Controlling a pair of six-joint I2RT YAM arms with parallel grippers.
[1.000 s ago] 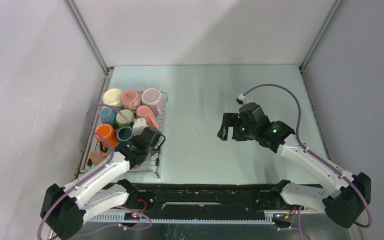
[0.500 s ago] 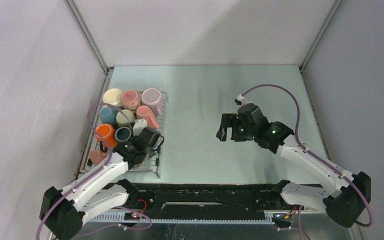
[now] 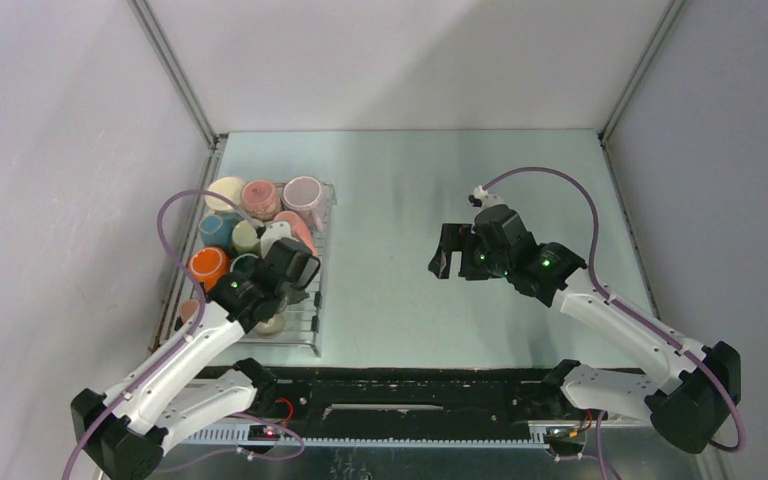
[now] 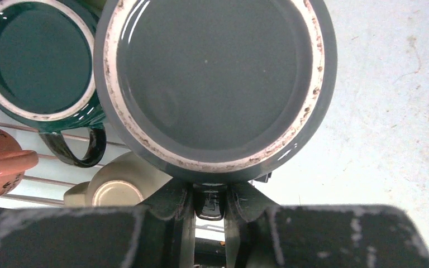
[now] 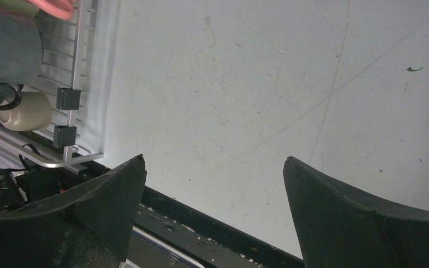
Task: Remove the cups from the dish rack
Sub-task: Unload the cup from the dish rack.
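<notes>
No text, label, brand or number is legible anywhere. The mugs bear no readable marks. Neither do the arms.

dark grey mug point(image 4: 212, 84), dark teal mug point(image 4: 33, 61), orange mug point(image 3: 207, 266), silvery rack point(image 5: 78, 56)

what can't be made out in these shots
- Right wrist view: the frame's left edge cuts off the dish rack.
- Top view: the left gripper mostly covers the dark grey mug it holds.
- Left wrist view: that mug blocks most of the rack, so whether it hangs clear is unreadable.
</notes>
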